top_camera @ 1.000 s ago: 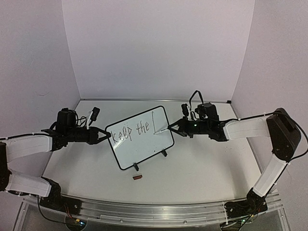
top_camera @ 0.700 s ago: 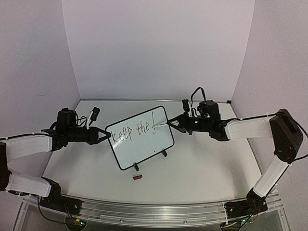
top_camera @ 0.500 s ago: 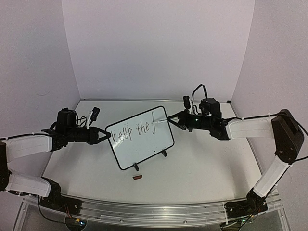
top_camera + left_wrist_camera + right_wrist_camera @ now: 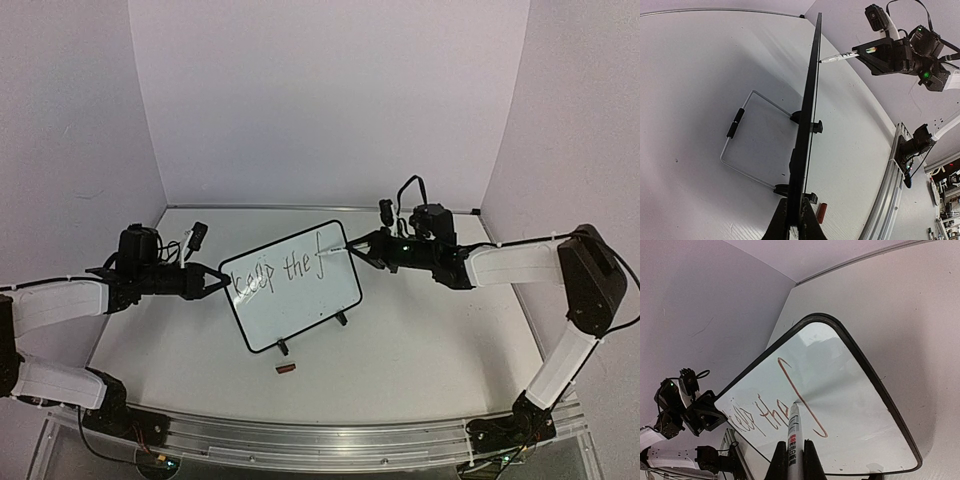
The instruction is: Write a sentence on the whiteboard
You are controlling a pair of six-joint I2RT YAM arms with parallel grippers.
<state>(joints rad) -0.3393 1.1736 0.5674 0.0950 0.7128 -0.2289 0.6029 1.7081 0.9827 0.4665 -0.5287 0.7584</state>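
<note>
Top external view has the small, round-cornered, black-rimmed whiteboard (image 4: 300,310) standing on its two little feet in the middle of the white surface (image 4: 420,350), angled so its right end sits farther back. Over on the left, the left tool (image 4: 224,282) is clamped shut on the board's left edge, basically acting as a brace. The left wrist view shows both fingers pinching the rim edge-on. On the right, the right tool (image 4: 353,248) is closed tight around a slim white marker pen (image 4: 793,432). Its tip is touching the board near the top right corner, right on the stem of a tall "f". The dark handwritten lettering (image 4: 272,272) reads "keep the" plus that lone f, all on one line. There's also a little red cap (image 4: 286,369) lying on the surface just in front of the board.

My read: it's mid-word, about to cross the f. The next move looks like a short sideways stroke with light pressure. After that, the following letters probably have to drop to a second line, since there's hardly any room on the right. The left grip needs to hold firm so the board doesn't skid.
</note>
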